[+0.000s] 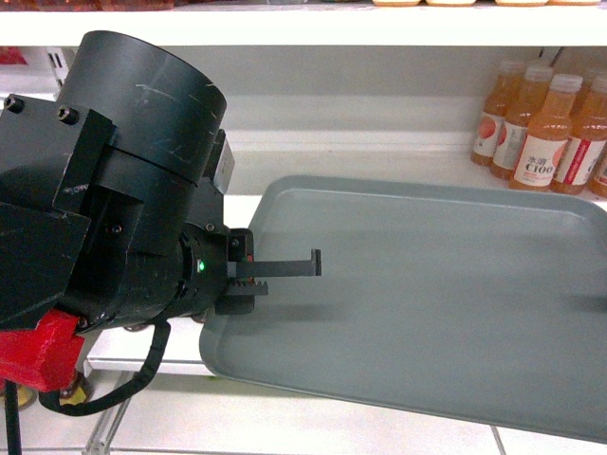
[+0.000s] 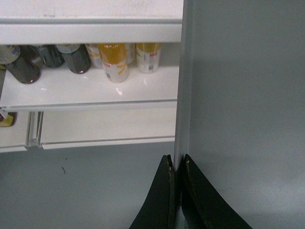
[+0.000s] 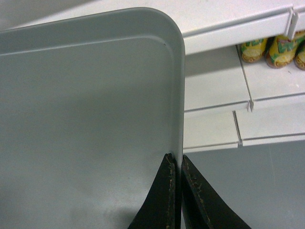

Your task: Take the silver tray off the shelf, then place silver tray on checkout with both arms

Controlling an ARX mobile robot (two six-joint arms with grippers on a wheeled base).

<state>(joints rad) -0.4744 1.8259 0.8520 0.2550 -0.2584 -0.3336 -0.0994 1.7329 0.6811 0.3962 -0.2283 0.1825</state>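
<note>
Two grips set: my left gripper (image 2: pixel 175 167) has its black toothed fingers (image 2: pixel 159 200) clamped on the left rim of the large flat grey-green metal tray (image 1: pixel 427 284), and my right gripper (image 3: pixel 178 164) is clamped on its right rim. Tray looks lifted, partly overhanging the glossy white shelf board (image 1: pixel 379 156), orange juice bottles (image 1: pixel 541 133) behind. Step, I judge: carrying off the shelf. Next: pull both arms back together, keep it level, then go to the checkout worktop, not in view.

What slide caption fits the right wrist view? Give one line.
Right claw shut on the silver tray's rim, white shelf beyond.
</note>
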